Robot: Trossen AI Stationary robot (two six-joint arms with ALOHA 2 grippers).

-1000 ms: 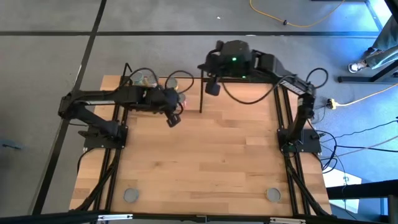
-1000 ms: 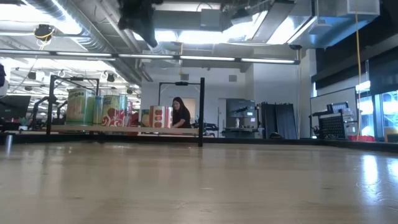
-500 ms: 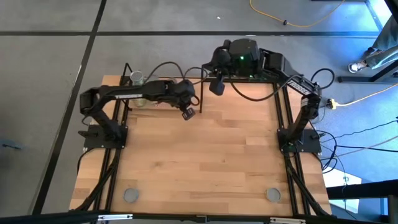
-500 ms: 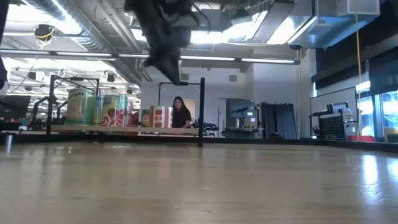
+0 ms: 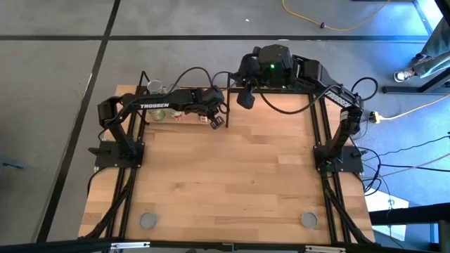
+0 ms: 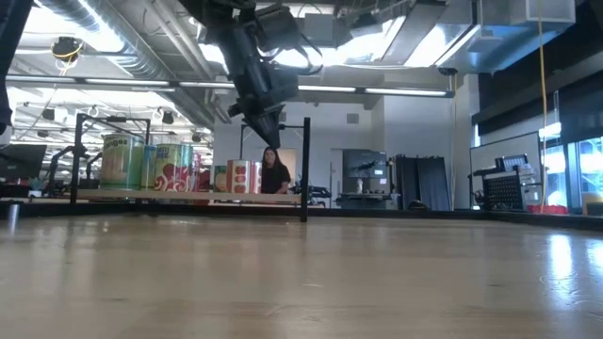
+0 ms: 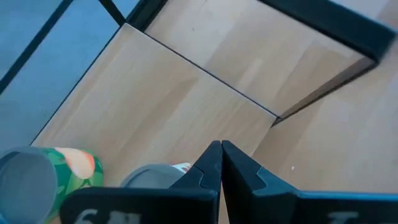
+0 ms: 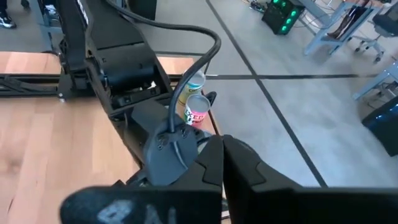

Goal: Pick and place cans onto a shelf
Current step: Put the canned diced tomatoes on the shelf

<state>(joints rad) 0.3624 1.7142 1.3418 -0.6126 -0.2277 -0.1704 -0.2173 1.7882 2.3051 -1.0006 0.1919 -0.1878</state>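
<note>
Light wood fills most of what I see, the bench (image 5: 225, 176) broad and bare in the middle. My left hand (image 5: 217, 122) hangs above the shelf (image 6: 188, 195) at the bench's far edge, near the shelf's inner end, fingers (image 7: 211, 163) pressed flat together with nothing between them. Past those fingers I look down on the shelf plank, a black rod crossing it, and two cans right beneath me: a green-labelled can (image 7: 56, 171) with a grey top and a second grey top (image 7: 149, 177) just beside it, partly hidden by my own hand.

From bench height the row of cans (image 6: 151, 165) stands upright on the shelf between thin black rods: green, red-patterned, then a red-and-cream one (image 6: 243, 176) toward the inner end. My left hand shows dark above that last can, apart from it, pointing down.

My right hand (image 5: 242, 97) sits at the far edge too, just beyond the shelf's inner end, fingers (image 8: 214, 163) closed on nothing. Past them I see my other arm and two cans (image 8: 194, 106) side by side beyond it. A person (image 6: 274, 173) is in the room behind the bench.
</note>
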